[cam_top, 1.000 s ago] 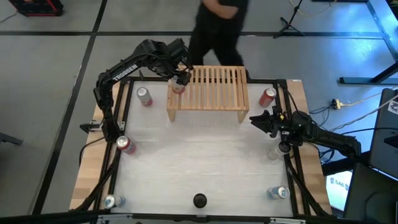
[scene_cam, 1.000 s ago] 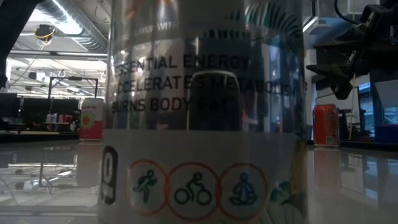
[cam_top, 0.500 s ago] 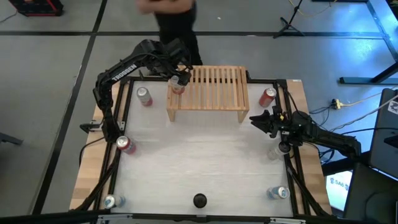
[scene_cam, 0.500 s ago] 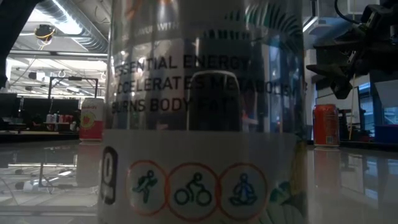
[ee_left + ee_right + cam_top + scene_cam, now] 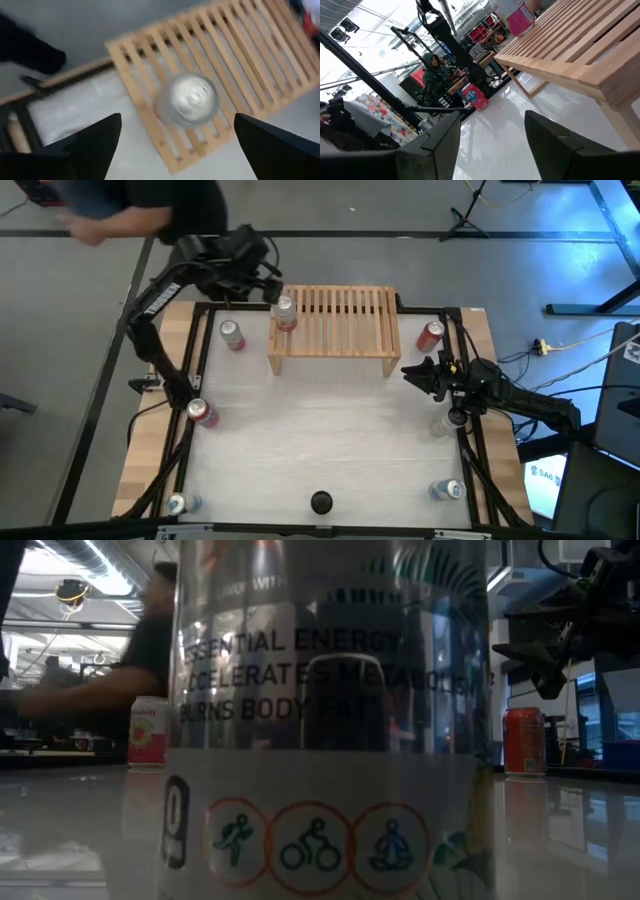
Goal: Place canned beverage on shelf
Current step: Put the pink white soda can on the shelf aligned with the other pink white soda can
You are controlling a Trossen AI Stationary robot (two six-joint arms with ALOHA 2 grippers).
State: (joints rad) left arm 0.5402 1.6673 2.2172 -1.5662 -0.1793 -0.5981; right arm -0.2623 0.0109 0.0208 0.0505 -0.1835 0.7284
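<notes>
High view has my left gripper (image 5: 262,280) spread wide, holding nothing, beside the shelf (image 5: 340,320) at the table's far edge. The silver can (image 5: 285,310) stands upright on the slats at the shelf's left end, free of my fingers, so I judge this placement done and the release step in hand. Next I would need another can; a red-and-silver one (image 5: 232,335) stands near the shelf's left leg. My right gripper (image 5: 418,374) waits by the right edge, part open and empty.
</notes>
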